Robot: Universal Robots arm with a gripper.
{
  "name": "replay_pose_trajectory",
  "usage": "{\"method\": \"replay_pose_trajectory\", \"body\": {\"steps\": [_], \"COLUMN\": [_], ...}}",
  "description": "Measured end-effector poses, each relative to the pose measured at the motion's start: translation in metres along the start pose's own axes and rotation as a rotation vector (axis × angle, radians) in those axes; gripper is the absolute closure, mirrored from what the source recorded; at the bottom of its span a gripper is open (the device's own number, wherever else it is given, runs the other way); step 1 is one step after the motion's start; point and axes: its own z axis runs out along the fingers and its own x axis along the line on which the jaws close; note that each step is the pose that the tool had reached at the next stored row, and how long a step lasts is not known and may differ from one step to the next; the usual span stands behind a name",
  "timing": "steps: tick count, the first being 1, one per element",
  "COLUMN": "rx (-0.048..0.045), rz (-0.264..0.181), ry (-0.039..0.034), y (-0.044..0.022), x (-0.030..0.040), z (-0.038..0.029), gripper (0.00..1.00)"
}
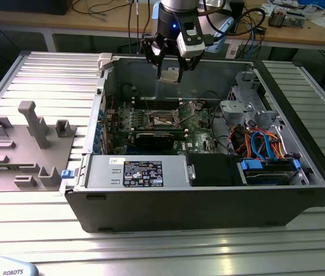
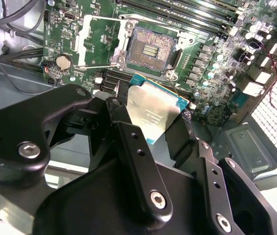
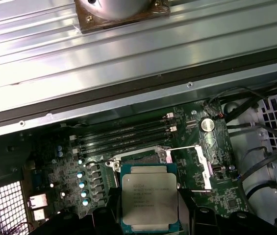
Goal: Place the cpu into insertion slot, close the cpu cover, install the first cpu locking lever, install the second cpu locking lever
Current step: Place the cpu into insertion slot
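Several rows of faint grey print stand on the metal top of the cpu (image 3: 150, 198) in both wrist views, but the characters are too fine to make out. In the exterior view a dark label (image 1: 142, 173) with white print and small symbols sits on the power-supply box (image 1: 100, 175). A small white sticker (image 1: 115, 161) sits just beside it, and neither is legible. Dark lettering runs along a blue-grey casing (image 1: 1, 271) at the lower corner on the exterior view's left.

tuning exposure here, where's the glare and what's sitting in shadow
Exterior view: the ribbed metal table glares, while the computer case interior is dim. First wrist view: the table's slats shine white. In both wrist views the cpu lid reflects pale light.
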Motion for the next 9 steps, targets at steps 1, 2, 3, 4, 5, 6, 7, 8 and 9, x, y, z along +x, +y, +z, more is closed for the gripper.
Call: {"method": "replay_pose_trajectory", "body": {"steps": [1, 2, 3, 4, 5, 6, 7, 8, 9], "rx": [0.0, 0.0001, 0.0001, 0.0001, 0.0, 0.0001, 0.0001, 0.0001, 0.0001], "rz": [0.0, 0.001, 0.001, 0.001, 0.002, 0.002, 0.003, 0.003, 0.004], "ry": [0.0, 0.0, -0.0001, -0.0001, -0.0002, -0.0002, -0.0002, -0.0002, -0.0003], "y": [0.0, 0.0, 0.0, 0.0, 0.0, 0.0, 0.0, 0.0, -0.0001], "x": [0.0, 0.0, 0.0, 0.0, 0.0, 0.0, 0.0, 0.0, 0.0], "z": [0.0, 0.0001, 0.0002, 0.0002, 0.0003, 0.0003, 0.0003, 0.0004, 0.0005], "gripper": [0.46, 0.46, 0.46, 0.46, 0.46, 0.46, 0.46, 0.46, 0.46]}}
